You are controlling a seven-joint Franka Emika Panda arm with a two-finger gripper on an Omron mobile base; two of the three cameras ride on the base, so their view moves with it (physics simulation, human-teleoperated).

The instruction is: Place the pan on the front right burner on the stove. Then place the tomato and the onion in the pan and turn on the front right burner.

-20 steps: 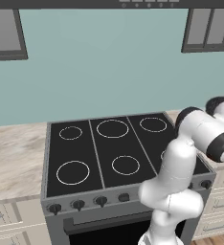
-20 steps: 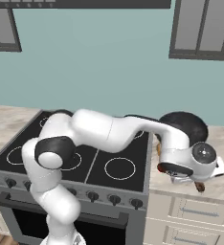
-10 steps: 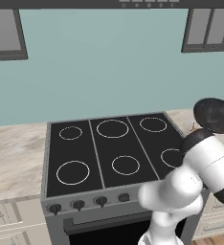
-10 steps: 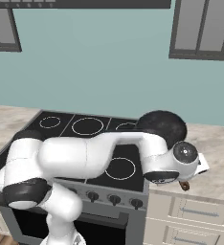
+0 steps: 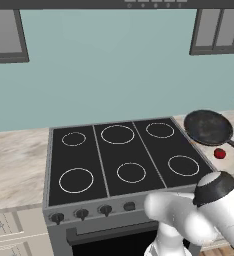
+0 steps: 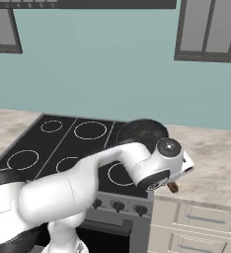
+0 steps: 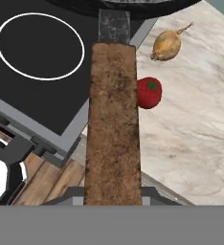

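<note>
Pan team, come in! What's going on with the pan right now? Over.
Gripper shut on pan handle. Pan off the stove, front right burner bare. Tomato and onion on counter, beside the handle.

No readable text, label, brand, number or sign appears on anything here.

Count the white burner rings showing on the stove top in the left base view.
6: three in the back row, three in the front row. None look hidden.
</note>
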